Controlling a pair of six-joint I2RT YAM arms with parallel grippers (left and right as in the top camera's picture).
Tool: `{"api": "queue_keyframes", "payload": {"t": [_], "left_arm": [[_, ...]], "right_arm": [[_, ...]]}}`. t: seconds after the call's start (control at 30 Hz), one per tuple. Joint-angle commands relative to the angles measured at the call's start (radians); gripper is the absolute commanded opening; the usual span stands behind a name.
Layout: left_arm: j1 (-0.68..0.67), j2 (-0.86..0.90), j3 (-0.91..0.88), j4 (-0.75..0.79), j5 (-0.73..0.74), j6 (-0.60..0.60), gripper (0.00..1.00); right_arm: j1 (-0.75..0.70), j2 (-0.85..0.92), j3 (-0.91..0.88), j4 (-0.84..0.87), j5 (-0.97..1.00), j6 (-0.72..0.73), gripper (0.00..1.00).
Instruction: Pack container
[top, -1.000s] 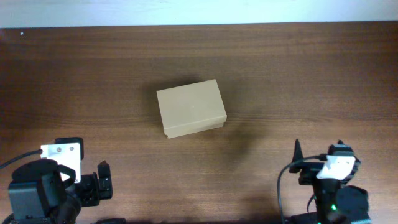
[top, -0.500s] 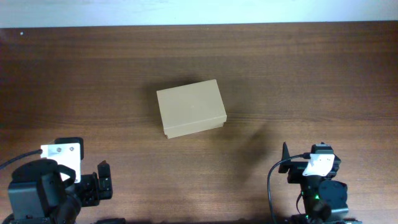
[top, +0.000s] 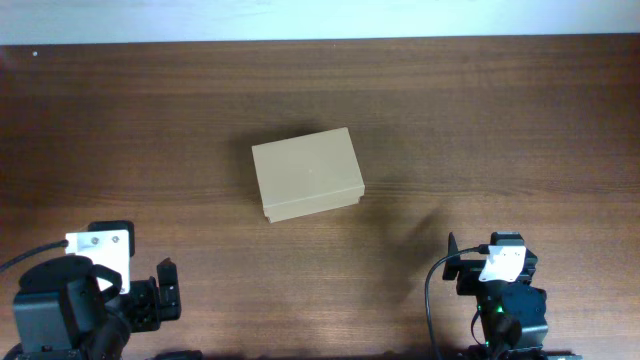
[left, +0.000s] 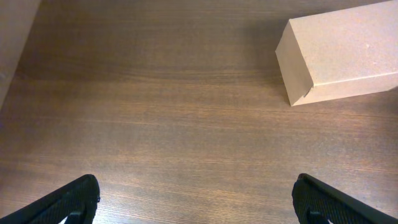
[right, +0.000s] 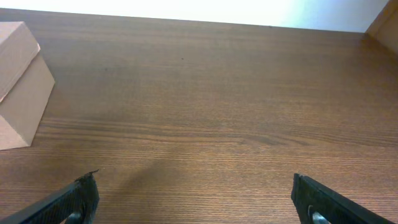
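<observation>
The cardboard container (top: 306, 175) sat closed near the middle of the table (top: 520, 120), well apart from both arms. The left gripper (left: 196, 200) and right gripper (right: 194, 198) stood spread apart, empty. Risk: one-sided contact could slide the box.

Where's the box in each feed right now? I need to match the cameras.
Overhead: box near the middle of the table, lid shut.
Left wrist: box at upper right, cut by the right edge.
Right wrist: box at far left, cut by the left edge.
Shared landmark: the dark wood table under it.
</observation>
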Motion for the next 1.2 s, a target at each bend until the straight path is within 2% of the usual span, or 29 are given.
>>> {"api": "queue_keyframes", "payload": {"t": [0.0, 0.23, 1.17], "left_arm": [[-0.002, -0.004, -0.008, 0.001, 0.003, -0.005, 1.0], [-0.002, -0.004, -0.008, 0.001, 0.003, -0.005, 1.0], [-0.001, -0.004, -0.008, 0.001, 0.003, -0.005, 1.0]], "right_arm": [[-0.014, -0.011, -0.009, 0.005, 0.002, 0.009, 0.99], [-0.144, -0.011, -0.009, 0.005, 0.002, 0.009, 0.99], [-0.143, -0.011, -0.009, 0.004, 0.002, 0.009, 0.99]]}}
